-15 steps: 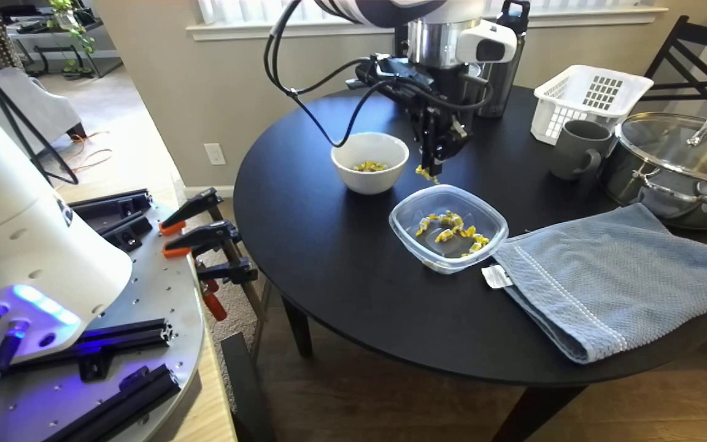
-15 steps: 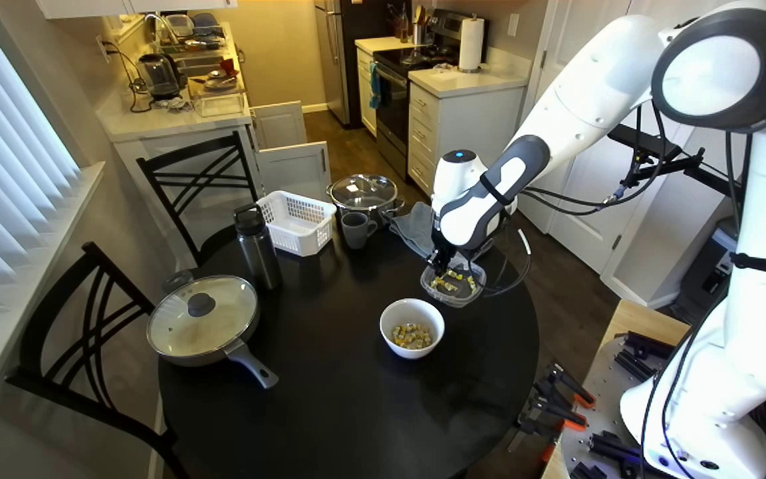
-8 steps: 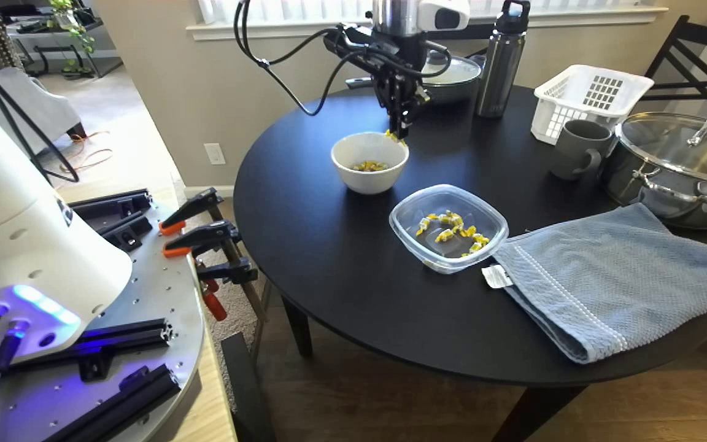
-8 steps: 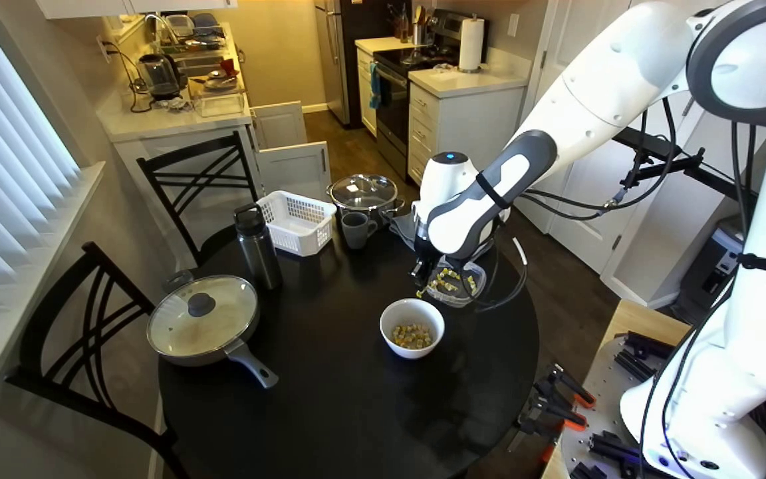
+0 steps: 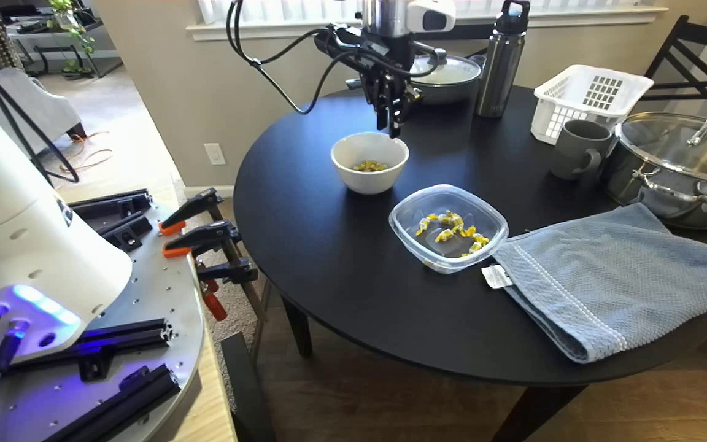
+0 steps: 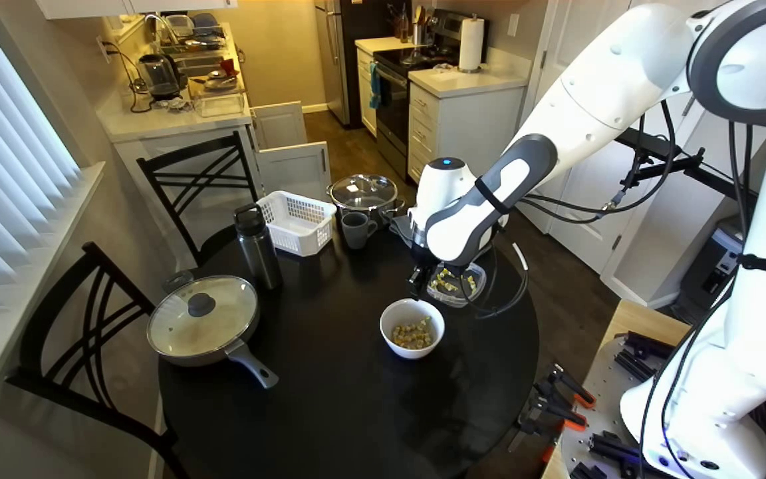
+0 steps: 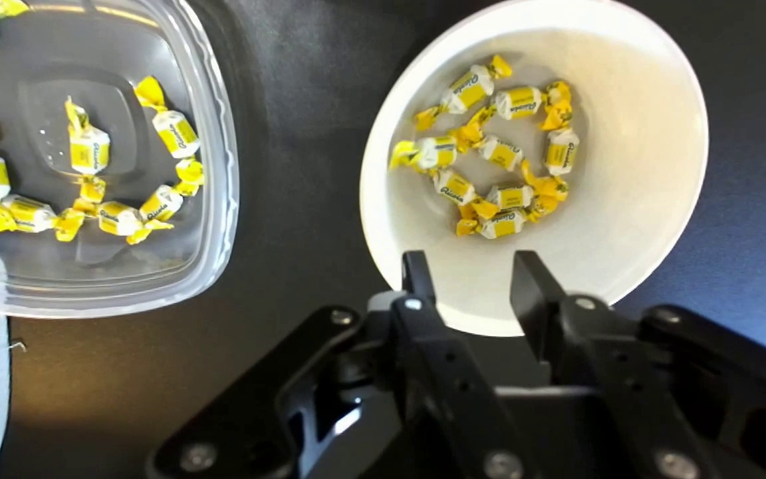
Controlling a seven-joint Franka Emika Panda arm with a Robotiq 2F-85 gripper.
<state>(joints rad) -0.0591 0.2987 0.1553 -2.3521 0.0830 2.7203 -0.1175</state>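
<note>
A round, dark tabletop [image 5: 323,264] is shown in both exterior views. Nearest to the jaws, a white bowl [image 7: 629,199] is set on it, with yellow-wrapped candies [image 7: 517,103] clustered at the bottom. Just beside the bowl a clear container [image 7: 225,166] is placed, in which more candies [image 7: 89,150] are scattered. A folded blue towel [image 5: 623,276] is laid next to the container, partly beneath its rim. Farther off, a gray mug [image 5: 576,150], a white basket [image 6: 296,241], a lidded steel pot [image 5: 666,212] and a steel bottle [image 5: 501,70] are grouped, and a lidded pan [image 6: 200,329] is placed near the tabletop's edge. Beyond the tabletop, black chairs [image 6: 120,279] are placed near white window blinds [image 6: 14,120]. Farthest back, a black stove [image 6: 396,120], a paper towel roll [image 6: 471,43] on a kitchen counter [image 6: 453,81], open cabinet doors [image 6: 293,173] and an electric kettle [image 6: 159,74] can be seen.

In the wrist view the jaws are parted partway over the bowl's edge, with its pale wall and rim seen through the gap; whether the rim is touched cannot be told.

"Ricola" can be read on several of the candies. At the towel's edge a white tag [image 5: 496,276] is shown, its print too small to be made out.
</note>
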